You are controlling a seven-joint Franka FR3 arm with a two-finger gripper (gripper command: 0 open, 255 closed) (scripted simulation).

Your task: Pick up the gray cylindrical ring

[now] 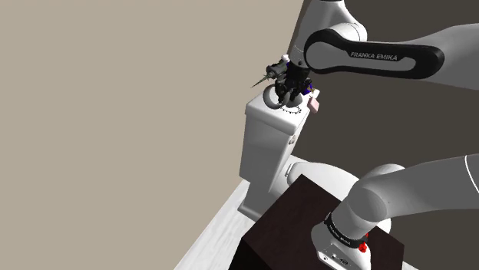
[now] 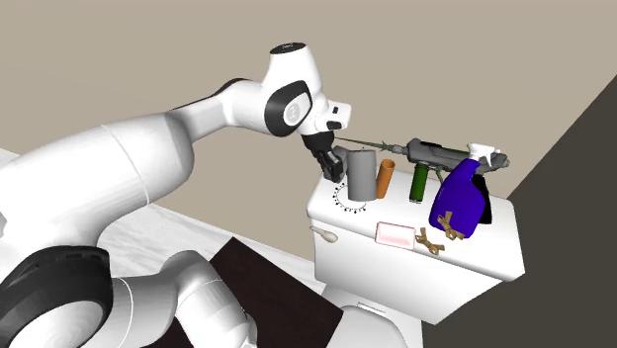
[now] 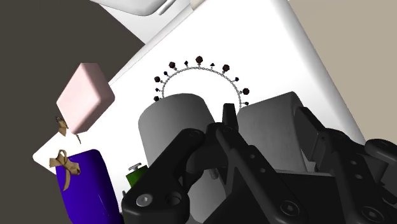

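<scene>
I'm at the upright gray cylindrical ring (image 2: 361, 176) on the white toilet tank (image 2: 475, 252), black gripper (image 2: 333, 166) pressed close. Jaws clamped or not, I cannot tell. The lift is still to do.

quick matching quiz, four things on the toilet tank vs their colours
Things:
1. cylindrical ring
2. spray bottle
3. flat block
4. small bottle

Colours:
a. pink
b. green
c. gray
d. blue

Pairs: 1-c, 2-d, 3-a, 4-b
</scene>
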